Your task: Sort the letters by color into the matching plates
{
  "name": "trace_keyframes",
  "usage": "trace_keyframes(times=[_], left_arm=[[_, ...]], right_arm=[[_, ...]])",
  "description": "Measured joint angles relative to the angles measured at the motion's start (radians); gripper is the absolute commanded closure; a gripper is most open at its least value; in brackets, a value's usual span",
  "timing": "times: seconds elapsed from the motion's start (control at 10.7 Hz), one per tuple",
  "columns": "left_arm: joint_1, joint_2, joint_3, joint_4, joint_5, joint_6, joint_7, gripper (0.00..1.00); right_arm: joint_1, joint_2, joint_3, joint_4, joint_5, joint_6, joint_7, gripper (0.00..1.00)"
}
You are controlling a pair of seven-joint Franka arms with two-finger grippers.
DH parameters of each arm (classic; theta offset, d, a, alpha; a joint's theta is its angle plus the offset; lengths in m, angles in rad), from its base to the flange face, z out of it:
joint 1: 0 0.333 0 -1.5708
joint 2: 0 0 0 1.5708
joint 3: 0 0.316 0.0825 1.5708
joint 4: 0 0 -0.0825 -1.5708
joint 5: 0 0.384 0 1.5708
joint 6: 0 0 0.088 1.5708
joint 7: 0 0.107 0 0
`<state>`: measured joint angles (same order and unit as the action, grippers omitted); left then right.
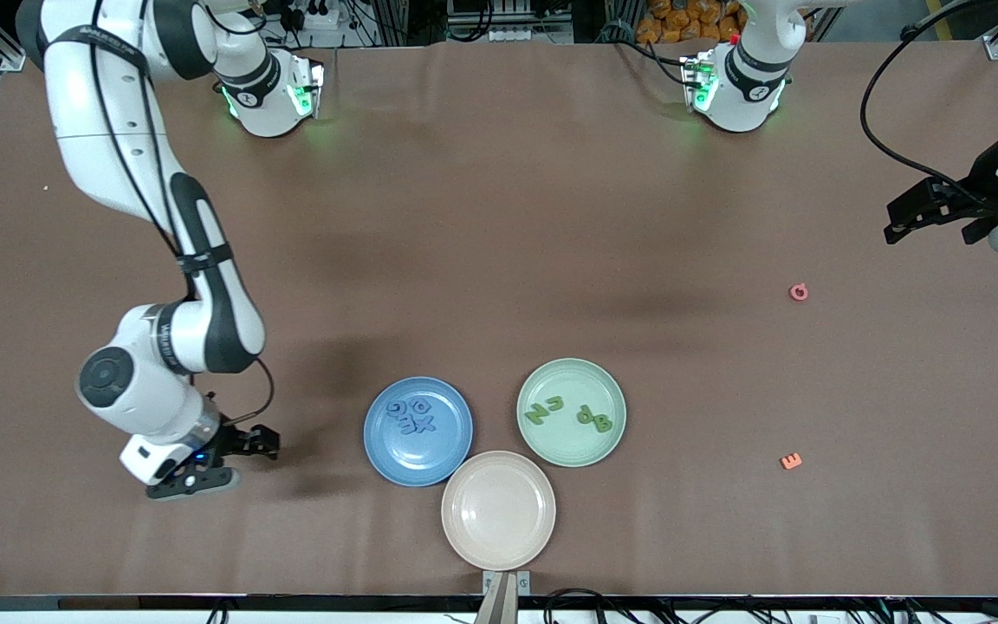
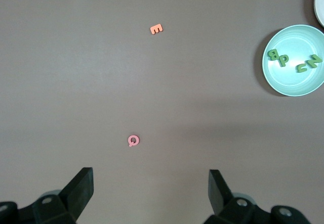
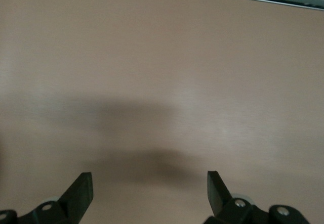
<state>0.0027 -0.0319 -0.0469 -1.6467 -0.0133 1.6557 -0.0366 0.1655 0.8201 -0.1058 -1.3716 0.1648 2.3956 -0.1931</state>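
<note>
1. Front view: the left gripper point(image 1: 906, 221) sits at the right edge of the frame, its arm cut off by the border, over bare brown surface point(image 1: 499, 217); its fingers are hard to read here. The right gripper point(image 1: 243, 446), at lower left, hangs low over the surface beside the blue plate point(image 1: 417, 431), holding nothing. Three round matte plates with raised rims cluster at lower centre: the blue plate carries four blue letters point(image 1: 411, 414), too small to read with certainty; the mint green plate point(image 1: 571, 412) carries four green letters point(image 1: 568, 412); the beige-pink plate point(image 1: 498, 510) is bare. A pink letter point(image 1: 799, 292) lies at centre right and an orange letter point(image 1: 791, 461) at lower right, both well apart from the plates.

2. Left wrist view: the left gripper point(image 2: 152, 193) stands wide and empty, only its dark finger tips showing along the bottom edge. The pink Q-shaped letter point(image 2: 133, 141) lies just above them, the orange E point(image 2: 156, 29) near the top. The green plate point(image 2: 293, 59) is at upper right, and a pale rim is clipped at the corner.

3. Right wrist view: the right gripper point(image 3: 149, 193) is wide apart with nothing between its fingers, over plain matte surface with soft shadows; the surface's edge crosses the top right.
</note>
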Motion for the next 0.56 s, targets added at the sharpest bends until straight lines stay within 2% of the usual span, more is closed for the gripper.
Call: trace_keyframes(times=[0.28,0.56], left_arm=[[0.0,0.0,0.0,-0.002,0.0,0.004,0.006,0.0],[0.0,0.0,0.0,-0.003,0.0,0.008,0.018,0.0]], right_arm=[[-0.079,-0.002,0.0,-0.001,0.0,-0.009,-0.057,0.0],[-0.115,-0.069,-0.018,0.005,0.0,-0.17,-0.064,0.0]])
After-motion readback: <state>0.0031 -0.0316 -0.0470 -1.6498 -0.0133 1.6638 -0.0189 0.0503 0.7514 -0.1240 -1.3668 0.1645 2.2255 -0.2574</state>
